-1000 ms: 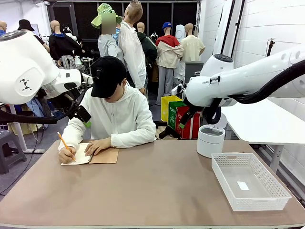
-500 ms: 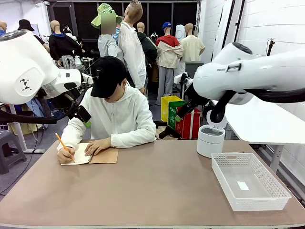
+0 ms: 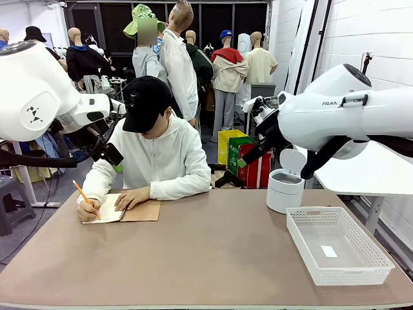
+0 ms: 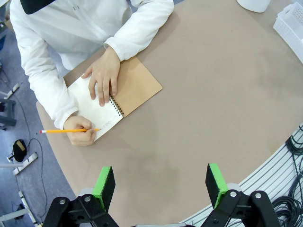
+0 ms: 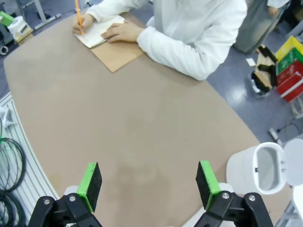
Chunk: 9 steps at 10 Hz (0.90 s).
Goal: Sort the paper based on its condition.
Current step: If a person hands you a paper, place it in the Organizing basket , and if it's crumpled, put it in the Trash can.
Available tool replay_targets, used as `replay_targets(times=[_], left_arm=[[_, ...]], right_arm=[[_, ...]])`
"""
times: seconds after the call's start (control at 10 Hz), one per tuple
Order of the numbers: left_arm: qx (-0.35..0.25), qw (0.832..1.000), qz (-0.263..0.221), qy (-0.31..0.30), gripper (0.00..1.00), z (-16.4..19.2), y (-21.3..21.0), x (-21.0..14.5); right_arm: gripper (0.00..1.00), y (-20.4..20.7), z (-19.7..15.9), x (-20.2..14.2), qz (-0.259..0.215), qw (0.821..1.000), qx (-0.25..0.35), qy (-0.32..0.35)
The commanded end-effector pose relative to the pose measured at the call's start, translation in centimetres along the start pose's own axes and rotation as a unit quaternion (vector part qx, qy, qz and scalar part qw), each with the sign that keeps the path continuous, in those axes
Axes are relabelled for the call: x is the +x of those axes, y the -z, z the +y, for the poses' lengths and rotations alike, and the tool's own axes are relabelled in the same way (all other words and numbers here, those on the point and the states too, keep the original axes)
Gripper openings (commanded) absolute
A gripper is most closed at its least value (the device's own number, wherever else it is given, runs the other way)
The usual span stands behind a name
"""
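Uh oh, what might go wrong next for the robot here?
1. The person's hand lies on the notebook and the other holds a pencil; an arm reaching in now might bump them.
2. The left hand and right hand hang open above the table; the notebook's thin page may crumple or tear when pinched.
3. The bin and basket stand close together, so the page might land in the wrong one.
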<state>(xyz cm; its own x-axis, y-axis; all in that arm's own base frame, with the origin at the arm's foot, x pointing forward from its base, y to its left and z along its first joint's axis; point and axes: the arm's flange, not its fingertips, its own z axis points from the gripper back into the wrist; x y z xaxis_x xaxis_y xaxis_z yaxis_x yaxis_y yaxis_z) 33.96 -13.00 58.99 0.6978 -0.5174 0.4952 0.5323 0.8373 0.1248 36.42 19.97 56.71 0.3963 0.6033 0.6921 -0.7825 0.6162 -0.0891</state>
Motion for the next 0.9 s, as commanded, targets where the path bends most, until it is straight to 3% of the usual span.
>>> replay_targets(times=[0.0, 0.1, 0.8], left_arm=[[0.000, 1.000, -0.001, 0.001, 1.00, 0.14, -0.05, -0.04], [0.000, 1.000, -0.001, 0.001, 1.00, 0.14, -0.05, -0.04], [0.000, 1.000, -0.001, 0.001, 1.00, 0.14, -0.05, -0.04]], right_arm=[[1.00, 0.52, -0.22, -0.86, -0.015, 1.000, 0.021, -0.010], [1.00, 0.00, 0.00, 0.00, 0.000, 1.000, 0.000, 0.000], [1.00, 0.00, 0.00, 0.00, 0.000, 1.000, 0.000, 0.000]])
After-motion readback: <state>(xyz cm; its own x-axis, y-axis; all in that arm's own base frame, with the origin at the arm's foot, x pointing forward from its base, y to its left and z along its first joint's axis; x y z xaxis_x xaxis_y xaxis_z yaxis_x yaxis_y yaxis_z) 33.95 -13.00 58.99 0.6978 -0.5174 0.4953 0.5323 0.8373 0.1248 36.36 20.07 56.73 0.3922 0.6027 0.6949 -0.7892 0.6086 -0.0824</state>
